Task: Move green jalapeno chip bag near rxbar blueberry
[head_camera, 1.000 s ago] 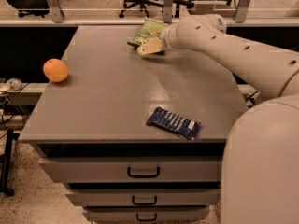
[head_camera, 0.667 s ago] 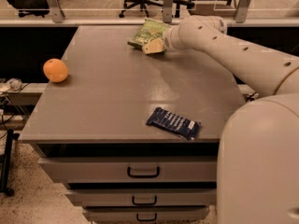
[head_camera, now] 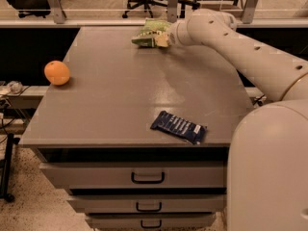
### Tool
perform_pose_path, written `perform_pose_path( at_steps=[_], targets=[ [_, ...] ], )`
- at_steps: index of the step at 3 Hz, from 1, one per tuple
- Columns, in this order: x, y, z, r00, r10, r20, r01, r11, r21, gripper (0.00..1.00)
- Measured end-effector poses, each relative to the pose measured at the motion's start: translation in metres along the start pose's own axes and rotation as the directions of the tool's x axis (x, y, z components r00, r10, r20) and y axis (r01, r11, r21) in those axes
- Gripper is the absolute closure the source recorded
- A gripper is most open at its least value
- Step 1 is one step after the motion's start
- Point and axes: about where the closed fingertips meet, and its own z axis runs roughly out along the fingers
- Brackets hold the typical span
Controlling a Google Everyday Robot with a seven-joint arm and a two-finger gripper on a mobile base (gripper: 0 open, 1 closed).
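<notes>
The camera view shows one grey table [head_camera: 115,95] with three drawers [head_camera: 91,176] stacked under its top. On the top lie three things: one green chip bag [head_camera: 146,32], one dark blue bar [head_camera: 179,127] and one orange [head_camera: 57,72].

The green chip bag sits at the far edge of the table, slightly right of the middle. One white arm [head_camera: 250,57] reaches in from the right, and its gripper [head_camera: 162,39] is right against the bag's right end, touching it. Whether the gripper is spread or clamped on the bag cannot be told.

The blue bar lies near the front edge, well apart from the bag, and the orange rests at the left edge.
</notes>
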Motion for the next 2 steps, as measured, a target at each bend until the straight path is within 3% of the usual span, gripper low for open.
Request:
perform_pose_path(
  at_steps=[1, 2],
  targets=[
    [-0.020, 0.004, -0.018, 0.997, -0.069, 0.044, 0.070, 0.9975, -0.011, 0.87],
    [-0.033, 0.010, -0.045, 0.987, -0.139, 0.076, 0.143, 0.9887, -0.045, 1.00]
  ],
)
